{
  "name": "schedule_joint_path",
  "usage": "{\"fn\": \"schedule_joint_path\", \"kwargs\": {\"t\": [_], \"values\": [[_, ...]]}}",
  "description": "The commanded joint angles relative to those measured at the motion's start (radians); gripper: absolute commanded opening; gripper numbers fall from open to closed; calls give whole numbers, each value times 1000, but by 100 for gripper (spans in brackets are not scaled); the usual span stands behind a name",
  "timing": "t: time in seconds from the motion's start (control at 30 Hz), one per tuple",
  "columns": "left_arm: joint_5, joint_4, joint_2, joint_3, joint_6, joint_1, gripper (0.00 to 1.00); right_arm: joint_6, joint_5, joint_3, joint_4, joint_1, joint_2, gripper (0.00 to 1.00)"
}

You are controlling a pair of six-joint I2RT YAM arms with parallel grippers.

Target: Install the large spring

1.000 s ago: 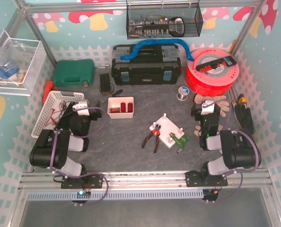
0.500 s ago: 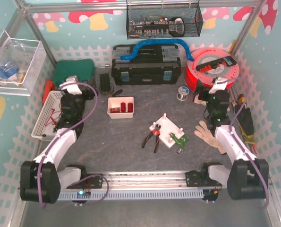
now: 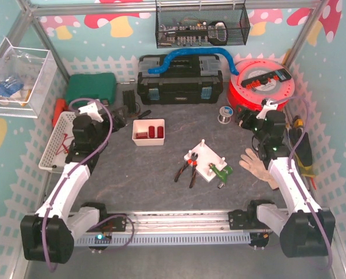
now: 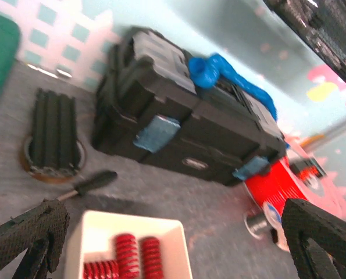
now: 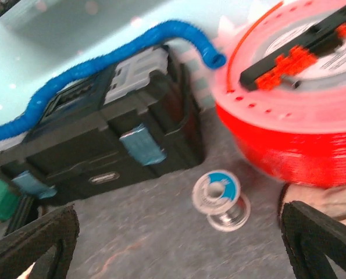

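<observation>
**Both pairs of fingers open; the springs are in the white box**

In the left wrist view the left fingers (image 4: 30,238) stand wide apart at the two lower corners, with nothing between them. Just below them is the small white square box (image 4: 126,221) with the red coil springs (image 4: 129,256) inside: two are side by side and more red coils show at the left. Which one is the large spring I cannot tell. Behind the box a black-handled screwdriver (image 4: 91,181) lies on the grey tabletop (image 4: 207,200). Further back are the black plastic toolbox (image 4: 184,128) and the blue corrugated hose (image 4: 231,75) on its lid.

The right wrist view shows the right fingers (image 5: 36,241) also spread wide and empty. It looks at the same toolbox and hose, and it gives a near look at the small silver solder spool (image 5: 222,197) and the big red cable reel (image 5: 289,128). The springs appear only in the other two views.

Only the top view shows the white plate with upright pegs (image 3: 203,158) in the middle of the tabletop, well apart from the box. Red-and-black pliers (image 3: 187,170) lie just beside its left edge, a green part (image 3: 221,171) is at its right corner, and a beige glove (image 3: 257,161) lies further right. Here the left arm reaches near the box, and the right arm is beside the reel.
</observation>
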Motion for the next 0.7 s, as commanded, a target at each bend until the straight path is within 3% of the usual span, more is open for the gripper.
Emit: {"fn": "schedule_joint_path", "kwargs": {"t": [0.0,0.27,0.43,0.67], "values": [[175,-37,20,-6,-26,-31,99,33,-158,11,-76,1,-2,93],[36,-37,54,-21,53,-291,95,-8,-158,21,-300,51,-7,91],[-156,-30,110,-17,155,-487,96,-24,-141,23,-424,109,-37,84],[-236,142,145,-103,218,-578,99,-11,-60,-34,-500,186,-25,68]]}}
